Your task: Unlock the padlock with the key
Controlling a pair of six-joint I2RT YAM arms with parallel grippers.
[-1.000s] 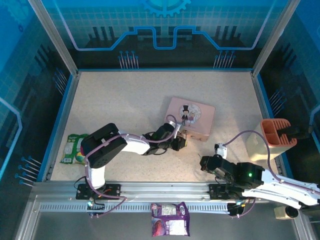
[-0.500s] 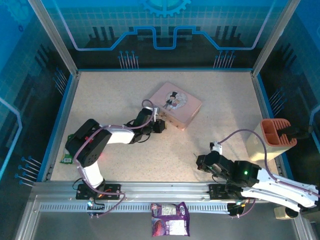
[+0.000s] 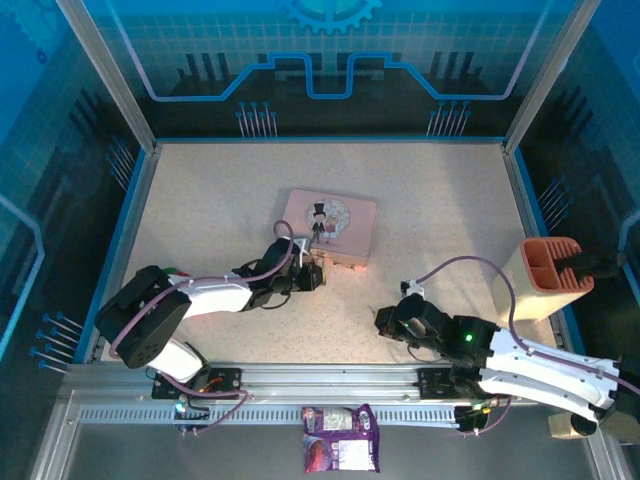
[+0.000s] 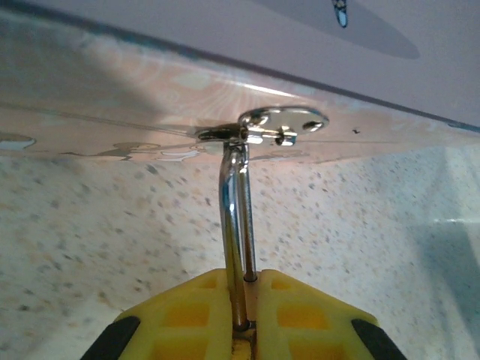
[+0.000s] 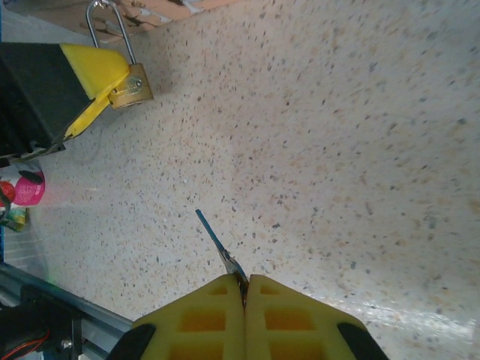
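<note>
Two clenched grips: left gripper (image 4: 246, 294) clamps the padlock (image 5: 131, 88), right gripper (image 5: 244, 289) pinches the key (image 5: 214, 237)

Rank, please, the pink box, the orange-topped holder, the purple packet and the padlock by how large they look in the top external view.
1. pink box and orange-topped holder: about alike, so I would not rank them.
2. purple packet, slightly smaller.
3. padlock, by far the smallest.

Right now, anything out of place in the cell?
A purple snack packet lies off the table, on the near frame. The pink box sits slightly skewed to the table edges, its padlock clamped in the left claw.
</note>
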